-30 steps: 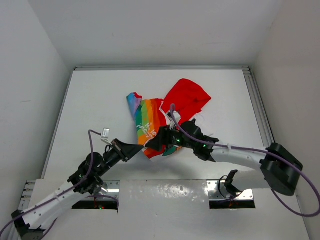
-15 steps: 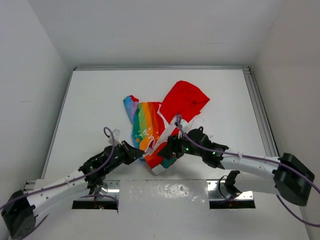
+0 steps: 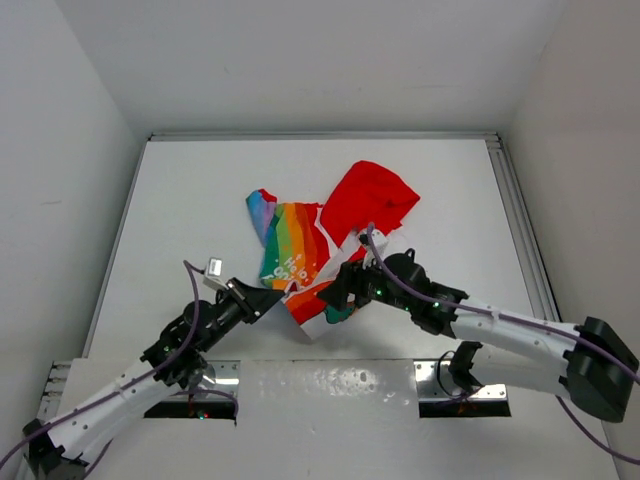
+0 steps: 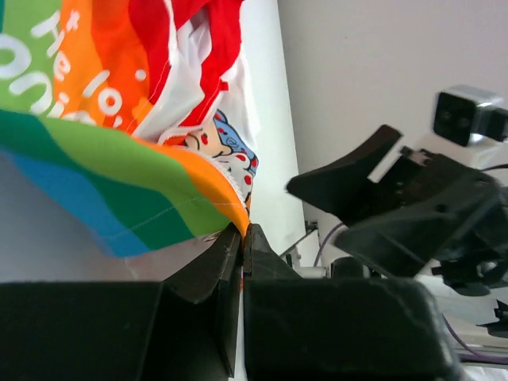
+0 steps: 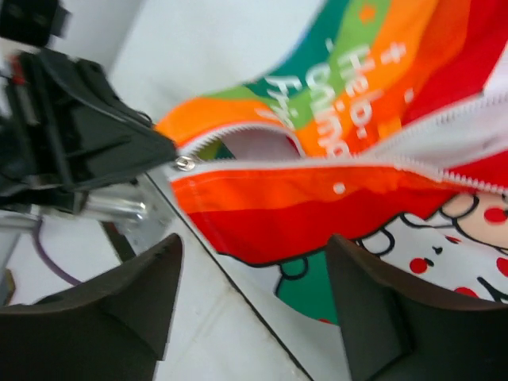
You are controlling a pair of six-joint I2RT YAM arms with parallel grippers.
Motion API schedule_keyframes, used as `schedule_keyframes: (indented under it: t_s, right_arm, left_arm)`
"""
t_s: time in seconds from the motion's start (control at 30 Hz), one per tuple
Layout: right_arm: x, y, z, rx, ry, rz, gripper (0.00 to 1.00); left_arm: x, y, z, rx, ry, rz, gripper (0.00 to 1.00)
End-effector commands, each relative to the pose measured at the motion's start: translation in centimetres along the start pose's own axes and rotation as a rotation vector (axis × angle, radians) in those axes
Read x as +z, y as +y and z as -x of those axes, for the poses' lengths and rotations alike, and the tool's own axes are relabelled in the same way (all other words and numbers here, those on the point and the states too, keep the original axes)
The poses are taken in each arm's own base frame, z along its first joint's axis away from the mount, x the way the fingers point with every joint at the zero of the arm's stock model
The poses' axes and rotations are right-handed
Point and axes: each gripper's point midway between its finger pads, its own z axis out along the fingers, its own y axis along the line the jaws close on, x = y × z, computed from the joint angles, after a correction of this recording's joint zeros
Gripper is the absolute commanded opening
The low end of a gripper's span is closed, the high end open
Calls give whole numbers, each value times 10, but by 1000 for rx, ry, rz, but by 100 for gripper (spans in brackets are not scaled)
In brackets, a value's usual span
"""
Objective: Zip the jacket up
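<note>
The jacket (image 3: 300,262) lies crumpled mid-table, red hood (image 3: 370,200) at the far right, rainbow panel with white lettering facing left. My left gripper (image 3: 274,298) is shut on the orange bottom corner of the jacket (image 4: 226,194), jaws pressed together (image 4: 242,228). My right gripper (image 3: 341,289) is open just above the lower front, with nothing between its fingers (image 5: 254,242). In the right wrist view the two white zipper rows (image 5: 397,163) spread apart toward the right. The metal zipper pull (image 5: 185,163) sits at the hem, right next to the left gripper (image 5: 95,143).
The white table (image 3: 180,200) is ringed by white walls. A metal rail (image 3: 515,210) runs along its right side. Reflective metal base plates (image 3: 330,385) lie at the near edge, just below the jacket's hem. The right gripper's black body (image 4: 381,186) is close beside the left one.
The jacket's lower hem has been drawn toward the near edge and its panels have spread a little. My right gripper has shifted right; the left still holds the corner.
</note>
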Motion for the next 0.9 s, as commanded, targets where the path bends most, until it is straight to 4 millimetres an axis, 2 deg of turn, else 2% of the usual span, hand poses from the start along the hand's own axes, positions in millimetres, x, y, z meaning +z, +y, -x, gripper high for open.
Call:
schedule_keyframes:
  t_s: [0.0,0.07,0.1,0.13,0.17,0.2,0.23,0.27,0.33,0.37,0.4,0.47,0.53,0.57,0.6,0.67,0.7,0.77,0.87]
  right_arm:
    - [4,3,-5,-11,19,30,69]
    - [10,6,-8,-11,40,47,55]
    - [14,12,-5,-10,47,64,33]
    - [21,10,-13,-8,87,63,17]
    - [25,15,-15,-13,103,95,7]
    - [30,16,-18,-7,111,110,1]
    - [37,16,-25,-5,136,128,0]
    - [41,27,-18,-23,102,190,0]
    - [48,34,-14,-29,92,233,2]
    - [56,32,-16,-38,103,235,5]
    - [60,36,-11,-43,97,261,9]
    - [67,34,-9,-32,89,270,21]
    - [69,33,1,11,62,300,22]
    - [72,26,-2,43,67,301,22]
    - [69,38,4,71,52,372,23]
    - [70,41,-5,113,88,425,27]
    - [63,58,0,141,84,517,29]
    - [59,60,-3,193,91,553,39]
    - [49,67,0,247,96,592,46]
  left_arm:
    - [-3,104,-39,-41,57,214,0]
    - [-4,105,-37,-19,56,240,0]
    - [-5,107,-40,-17,72,247,0]
    - [-5,105,-41,-15,81,241,0]
    - [-8,115,-46,-7,105,287,0]
    - [-9,116,-49,-4,125,290,0]
    - [-6,109,-49,2,122,247,0]
    - [-7,110,-51,1,130,247,0]
    - [-5,104,-54,-3,141,201,0]
    - [-4,99,-52,-3,137,178,0]
    - [-4,94,-53,2,144,157,0]
    - [-2,84,-49,22,137,121,0]
    - [-1,73,-46,36,131,86,0]
    - [-1,70,-47,40,141,73,0]
    - [-2,67,-48,47,146,61,0]
    - [-2,70,-50,39,150,63,0]
    - [-2,70,-50,36,150,64,0]
    - [-2,65,-48,42,147,57,0]
    - [-3,69,-48,45,157,94,0]
